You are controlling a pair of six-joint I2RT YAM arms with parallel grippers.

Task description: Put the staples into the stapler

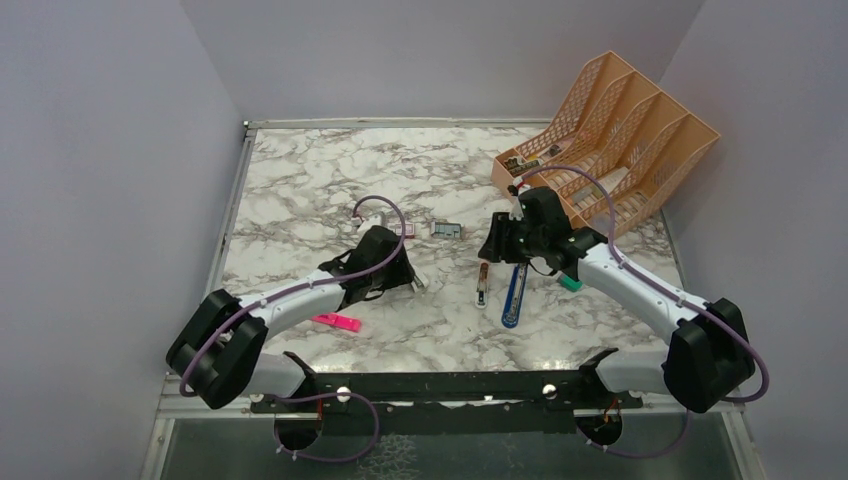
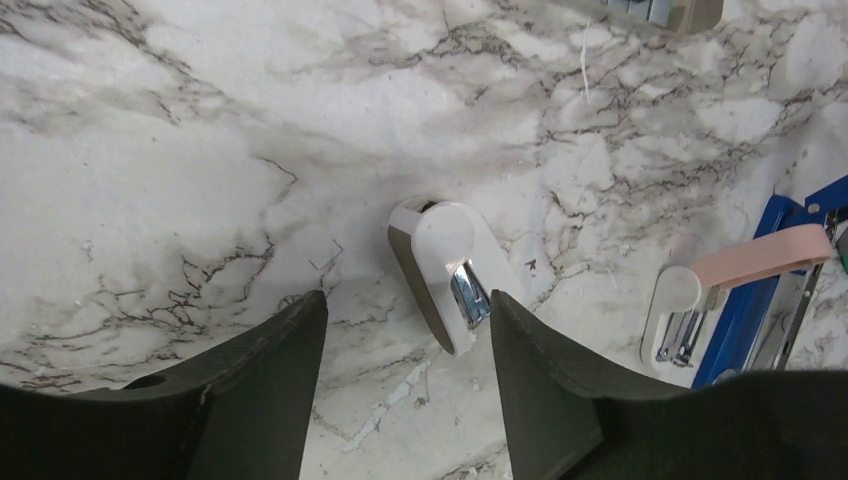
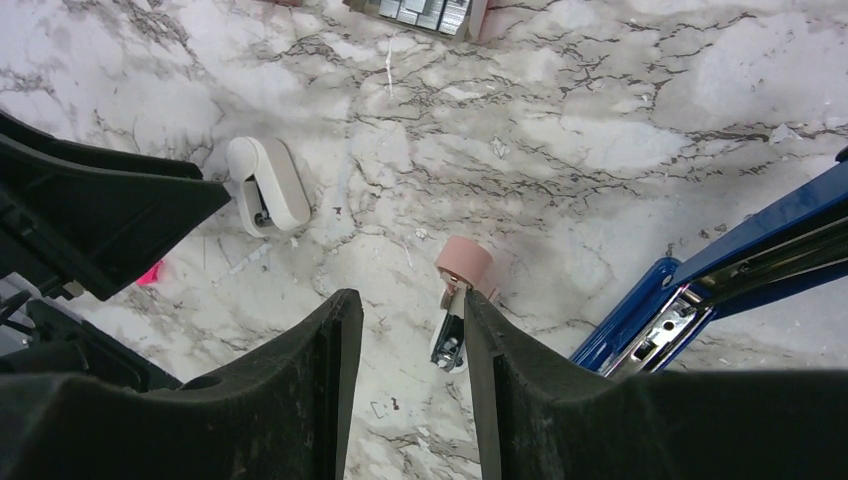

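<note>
Currently my right hand (image 3: 407, 298) hangs low with its fingers parted, gripping nothing. A small pink-capped stapler (image 3: 462, 265) lies at their tips, and the blue stapler (image 3: 640, 310), swung open with its metal rail bared, is just to the right. My left hand (image 2: 405, 300) is spread wide too, with a white stapler (image 2: 445, 270) on the table (image 1: 300, 180) between its fingers. The staples (image 3: 425, 12) lie farther back, between both hands: grey-silver strips packed side by side in a small box. Bare marble stretches back-left; an orange file rack (image 1: 620, 130) crowds the far right corner.
</note>
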